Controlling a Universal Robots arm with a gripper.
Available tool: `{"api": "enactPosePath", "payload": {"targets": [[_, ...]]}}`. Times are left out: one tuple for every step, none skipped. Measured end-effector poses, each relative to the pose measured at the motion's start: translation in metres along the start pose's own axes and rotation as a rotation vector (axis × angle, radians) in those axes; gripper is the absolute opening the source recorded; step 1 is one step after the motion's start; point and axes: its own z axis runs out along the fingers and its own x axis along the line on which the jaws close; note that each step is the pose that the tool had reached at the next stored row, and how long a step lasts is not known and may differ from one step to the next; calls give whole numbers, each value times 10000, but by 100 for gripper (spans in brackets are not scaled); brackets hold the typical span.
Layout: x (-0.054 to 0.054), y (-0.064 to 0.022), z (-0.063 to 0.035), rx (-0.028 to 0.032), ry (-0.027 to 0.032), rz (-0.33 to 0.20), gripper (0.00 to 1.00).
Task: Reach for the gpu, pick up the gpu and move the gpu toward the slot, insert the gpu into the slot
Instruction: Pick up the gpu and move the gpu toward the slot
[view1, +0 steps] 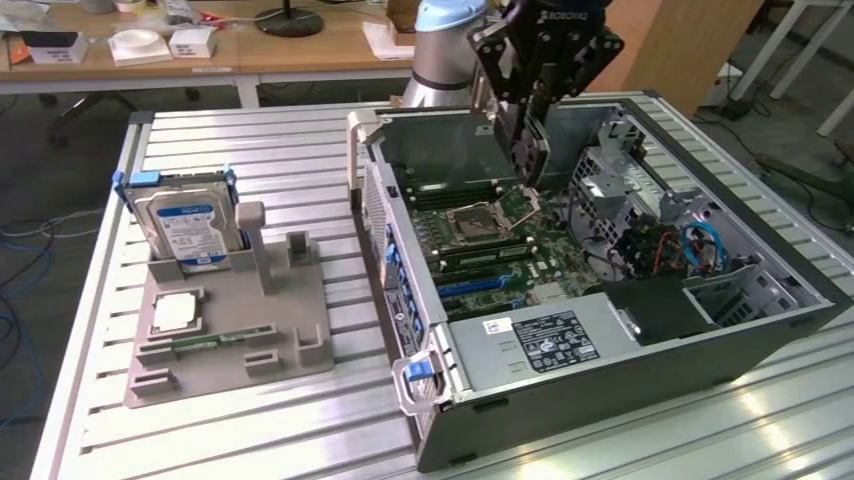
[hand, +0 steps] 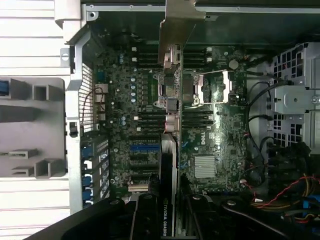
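Dark gpu (hand: 169, 160), blue-labelled silver hard drive (view1: 187, 225)

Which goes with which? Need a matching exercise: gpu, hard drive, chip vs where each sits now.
Things:
1. gpu
2. hard drive
3. chip

Places:
A. lying flat on the grey holder
B. held on edge in the gripper, over the motherboard
C. standing upright in the grey holder

Pairs: 1-B, 2-C, 3-A
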Motion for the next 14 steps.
{"api": "enactPosePath", "payload": {"targets": [[-42, 1, 1, 14, 22, 0, 26], [-80, 3, 2, 41, 44, -1, 26], [-112, 4, 4, 89, 63, 0, 26], [-141, 5, 4, 147, 75, -2, 26], [-169, 6, 6, 229, 85, -4, 26], [-193, 7, 7, 309, 93, -6, 26], [-218, 8, 8, 376, 99, -7, 26], [-241, 9, 9, 384, 99, -7, 26], [-267, 10, 9, 385, 100, -7, 26], [-300, 11, 10, 387, 100, -8, 26], [-375, 14, 13, 387, 102, -9, 26], [-409, 15, 14, 387, 104, -8, 26], [-444, 16, 15, 386, 105, -8, 26], [-479, 18, 16, 387, 106, -8, 26]]}}
